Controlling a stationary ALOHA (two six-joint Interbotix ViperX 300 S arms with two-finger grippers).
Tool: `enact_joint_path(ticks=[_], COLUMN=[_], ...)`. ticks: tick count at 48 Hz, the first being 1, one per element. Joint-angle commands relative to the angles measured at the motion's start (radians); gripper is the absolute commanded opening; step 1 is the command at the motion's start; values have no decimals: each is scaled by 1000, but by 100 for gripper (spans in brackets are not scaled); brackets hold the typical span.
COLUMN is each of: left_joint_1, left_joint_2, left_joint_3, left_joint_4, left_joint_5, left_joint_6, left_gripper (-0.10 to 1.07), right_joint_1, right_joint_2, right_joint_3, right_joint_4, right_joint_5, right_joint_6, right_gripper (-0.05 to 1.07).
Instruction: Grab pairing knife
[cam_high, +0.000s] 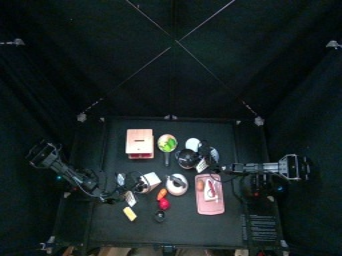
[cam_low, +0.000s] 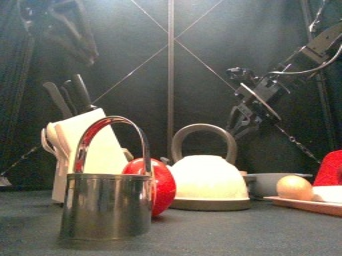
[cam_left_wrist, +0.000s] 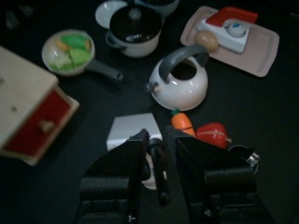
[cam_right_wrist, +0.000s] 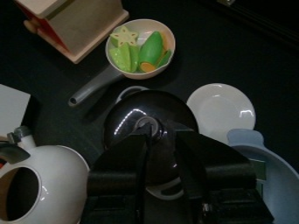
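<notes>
The pairing knife (cam_high: 130, 213) stands in the knife block with the other knives. In the top view there is a small pale-yellow piece. It lies apart from the small red item (cam_high: 163, 203), which is toward the middle of the table. I can see the knife block in the left wrist view.

The left hand (cam_left_wrist: 162, 144) is wide and holds nothing. It hangs above the table and looks down on a white-and-grey block (cam_left_wrist: 126, 131) just beyond its tips. Past that block stand the white kettle (cam_left_wrist: 179, 83), a white pan (cam_left_wrist: 70, 51) with a handle, a black pot (cam_left_wrist: 135, 31) and the pink board (cam_left_wrist: 263, 52). A wooden box (cam_left_wrist: 30, 109) with a red front is at one side.

The right hand (cam_right_wrist: 163, 140) comes in from the right side, and its jaws stand apart over the lid of the black pot. It seems to hover just above the lid, but whether it touches the lid I cannot say, because the picture is dark there. A white plate (cam_right_wrist: 219, 107) is just beside the pot.

In the front view a metal cup (cam_low: 104, 205) stands nearest to the camera.
</notes>
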Motion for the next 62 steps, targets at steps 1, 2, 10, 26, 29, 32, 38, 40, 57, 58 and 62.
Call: enact_joint_path(ticks=[1,2,10,26,29,32,38,40,57,58,62], left_joint_1=[-32,-40,-106,-130,-130,-130,-130,-130,-129,-129,-127], left_joint_2=[-5,-5,3,71,71,72,75,78,92,92,92], left_joint_3=[-2,0,2,18,25,34,43,44,54,57,64], left_joint_4=[14,17,6,-44,-48,-55,-74,-80,-87,-87,-87], left_joint_5=[5,6,8,51,51,52,51,51,29,29,26], left_joint_6=[-91,-104,-170,-173,-176,-178,-181,-183,-181,-181,-179], left_gripper=[68,68,68,68,68,68,68,68,68,68,68], right_joint_1=[-9,-9,-9,-9,-11,-11,-11,-11,-12,-11,-11], right_joint_2=[-9,-9,-9,-9,-8,-6,-5,-3,-2,-2,0], right_joint_3=[-20,-20,-21,-23,-21,-23,-23,-23,-25,-26,-26], right_joint_4=[-8,-8,-5,-8,-8,-8,-8,-8,-8,-8,-6], right_joint_5=[0,0,-2,-12,-12,-12,-12,-12,-12,-12,-12], right_joint_6=[-2,-2,-2,-2,-2,-2,-2,-2,0,-2,0], right_gripper=[65,65,65,65,65,65,65,65,65,65,65])
